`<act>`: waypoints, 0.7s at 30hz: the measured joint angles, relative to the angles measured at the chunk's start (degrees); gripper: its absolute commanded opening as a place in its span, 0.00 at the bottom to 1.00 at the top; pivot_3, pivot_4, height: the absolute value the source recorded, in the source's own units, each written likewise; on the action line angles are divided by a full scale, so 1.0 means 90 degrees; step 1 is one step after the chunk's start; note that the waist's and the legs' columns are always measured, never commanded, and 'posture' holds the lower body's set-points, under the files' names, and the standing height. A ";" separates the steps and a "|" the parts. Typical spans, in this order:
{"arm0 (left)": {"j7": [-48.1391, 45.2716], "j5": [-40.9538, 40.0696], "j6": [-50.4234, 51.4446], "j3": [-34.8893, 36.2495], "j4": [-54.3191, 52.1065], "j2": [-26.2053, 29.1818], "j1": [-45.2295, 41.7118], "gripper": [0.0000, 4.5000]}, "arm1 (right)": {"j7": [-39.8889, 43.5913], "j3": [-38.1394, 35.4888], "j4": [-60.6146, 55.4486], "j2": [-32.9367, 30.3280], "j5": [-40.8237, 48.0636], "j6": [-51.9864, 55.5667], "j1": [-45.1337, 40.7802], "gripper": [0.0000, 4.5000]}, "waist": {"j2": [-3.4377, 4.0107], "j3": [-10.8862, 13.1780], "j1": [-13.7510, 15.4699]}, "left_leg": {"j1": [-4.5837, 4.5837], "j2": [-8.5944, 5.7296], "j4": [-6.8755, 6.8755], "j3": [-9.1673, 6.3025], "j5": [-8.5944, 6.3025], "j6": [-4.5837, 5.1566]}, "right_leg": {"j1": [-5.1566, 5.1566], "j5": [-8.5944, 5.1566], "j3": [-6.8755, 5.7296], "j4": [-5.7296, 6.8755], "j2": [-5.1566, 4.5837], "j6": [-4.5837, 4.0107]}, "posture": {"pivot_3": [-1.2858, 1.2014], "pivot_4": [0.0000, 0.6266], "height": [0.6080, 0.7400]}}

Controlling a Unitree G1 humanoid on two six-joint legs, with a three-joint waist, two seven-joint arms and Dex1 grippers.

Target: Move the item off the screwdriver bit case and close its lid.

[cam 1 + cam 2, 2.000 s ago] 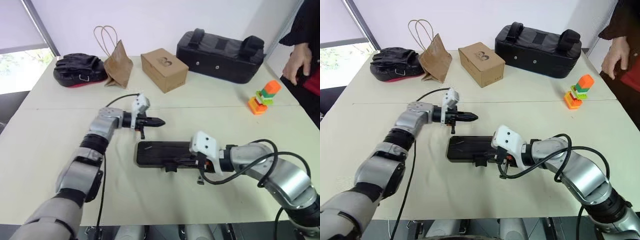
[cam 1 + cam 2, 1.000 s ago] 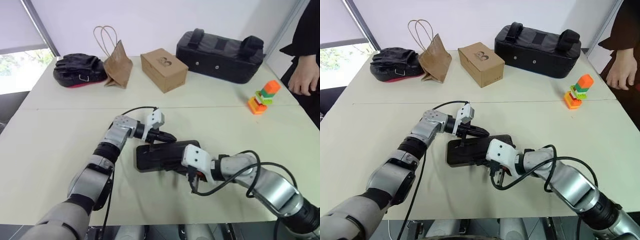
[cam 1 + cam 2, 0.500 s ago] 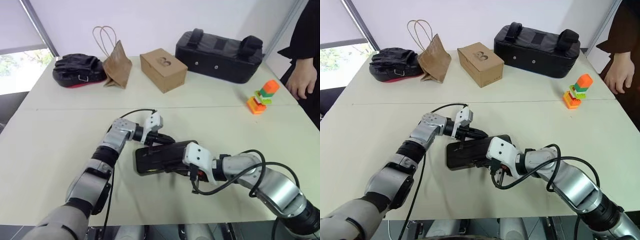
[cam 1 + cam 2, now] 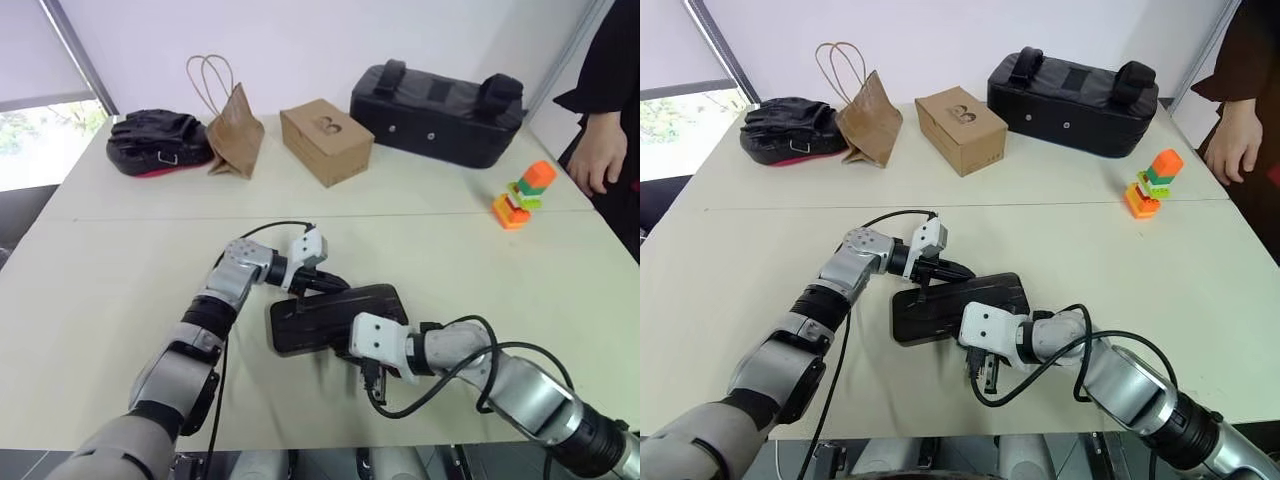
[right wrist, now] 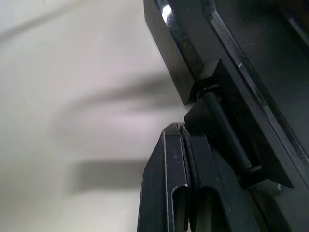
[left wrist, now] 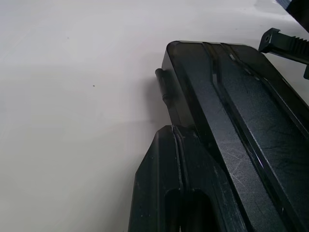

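Cardboard box, paper bag stand far back.

You've got a pretty muted scene here. The table is plain cream. The case is dark grey going on black, and its lid is solid black. Both grippers, left and right, have black fingers on white housings, on silver-grey arms. The toy is the only loud thing: orange cube on top, then green, yellow and red-orange. At the back you've got a tan paper bag, a brown cardboard box, a big black padded bag, and a black pouch with a red edge.
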 measured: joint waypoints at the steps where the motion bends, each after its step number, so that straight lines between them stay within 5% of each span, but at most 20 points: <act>1: 0.0010 0.0009 -0.0004 0.0003 -0.0001 0.0015 0.0012 0.00 | -0.0001 -0.0007 0.0060 0.0130 0.0001 0.0116 -0.0062 0.01 | -0.0003 -0.0001 -0.0015 | 0.0021 0.0003 -0.0003 0.0000 0.0000 0.0000 | 0.0020 0.0000 0.0000 -0.0001 0.0002 0.0000 | 0.52 0.24 1.00; 15: 0.0276 0.0293 -0.0160 0.0037 -0.0402 0.0213 0.0326 0.00 | -0.0014 -0.0166 -0.0010 0.0834 0.0337 0.1812 -0.0539 0.01 | -0.0018 -0.0041 -0.0129 | 0.0039 0.0045 -0.0003 -0.0003 0.0001 -0.0002 | 0.0026 -0.0001 0.0001 0.0019 0.0019 -0.0002 | 0.52 0.24 1.00; 21: 0.1651 0.0377 -0.1396 0.0296 0.1396 -0.0546 -0.0588 0.00 | 0.0688 -0.1889 -0.0836 0.0354 0.1743 0.2601 -0.0117 0.01 | -0.0020 -0.0042 0.0170 | 0.0024 0.0001 0.0005 -0.0018 0.0008 0.0013 | 0.0042 0.0006 -0.0001 -0.0012 -0.0012 0.0011 | 0.52 0.24 1.00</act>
